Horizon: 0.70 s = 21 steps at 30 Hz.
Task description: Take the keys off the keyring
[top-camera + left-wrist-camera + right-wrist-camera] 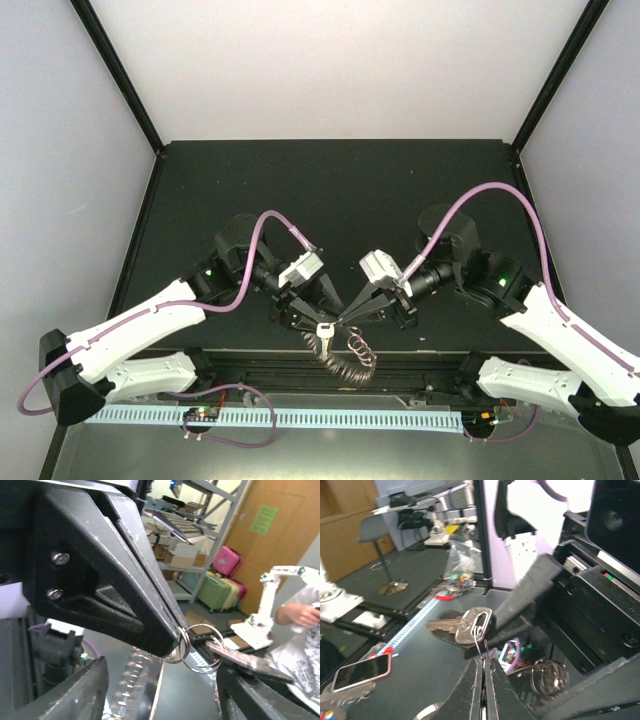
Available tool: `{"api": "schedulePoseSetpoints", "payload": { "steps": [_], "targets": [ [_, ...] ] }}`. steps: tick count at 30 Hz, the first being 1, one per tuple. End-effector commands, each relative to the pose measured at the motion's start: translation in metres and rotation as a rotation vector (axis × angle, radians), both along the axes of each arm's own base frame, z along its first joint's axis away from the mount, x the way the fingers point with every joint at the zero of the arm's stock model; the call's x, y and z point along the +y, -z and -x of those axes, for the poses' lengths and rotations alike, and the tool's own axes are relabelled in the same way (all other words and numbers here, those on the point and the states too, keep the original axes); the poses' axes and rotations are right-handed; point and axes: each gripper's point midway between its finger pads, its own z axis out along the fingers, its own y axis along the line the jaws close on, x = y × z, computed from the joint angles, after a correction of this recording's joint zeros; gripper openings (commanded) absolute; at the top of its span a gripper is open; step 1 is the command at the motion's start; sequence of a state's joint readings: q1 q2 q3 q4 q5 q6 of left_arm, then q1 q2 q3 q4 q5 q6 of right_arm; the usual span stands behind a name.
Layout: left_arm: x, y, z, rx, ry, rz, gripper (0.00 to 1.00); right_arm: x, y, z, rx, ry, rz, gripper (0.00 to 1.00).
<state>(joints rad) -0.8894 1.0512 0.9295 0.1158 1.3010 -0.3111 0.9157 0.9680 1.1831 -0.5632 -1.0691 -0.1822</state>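
A silvery key (323,340) hangs between both grippers over the table's near edge. It is threaded on a small wire loop (198,671) of the keyring (357,362), whose coil of loops dangles just below. My right gripper (345,318) is shut on that loop (480,642), its tips (483,661) pinched right under the key's head (470,626). My left gripper (310,322) has its fingers apart (162,669). The key (240,656) lies against one of its fingers (260,690). The coil also shows in the right wrist view (547,676).
The black table top (330,190) stretches behind the arms, with black frame posts at its far corners. A white perforated strip (300,415) and cables run along the near edge. A phone (362,670) lies off to the side, beyond the table.
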Motion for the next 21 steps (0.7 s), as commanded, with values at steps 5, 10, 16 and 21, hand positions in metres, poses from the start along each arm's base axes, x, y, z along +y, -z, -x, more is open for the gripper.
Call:
{"api": "schedulePoseSetpoints", "payload": {
  "steps": [5,10,16,21],
  "targets": [
    [0.017,-0.025,-0.055,-0.224,-0.410,0.063,0.90,-0.005,-0.023,-0.030,-0.083,0.279,-0.117,0.01],
    [0.038,-0.034,-0.086,-0.300,-0.634,0.079,0.96,-0.008,-0.015,-0.050,-0.092,0.415,-0.098,0.01],
    [0.035,-0.031,-0.081,-0.268,-0.573,0.103,0.73,-0.003,0.013,-0.078,-0.075,0.546,0.012,0.01],
    [0.020,-0.014,-0.081,-0.245,-0.501,0.023,0.61,0.003,0.034,-0.086,-0.056,0.557,0.078,0.01]
  ]
}}
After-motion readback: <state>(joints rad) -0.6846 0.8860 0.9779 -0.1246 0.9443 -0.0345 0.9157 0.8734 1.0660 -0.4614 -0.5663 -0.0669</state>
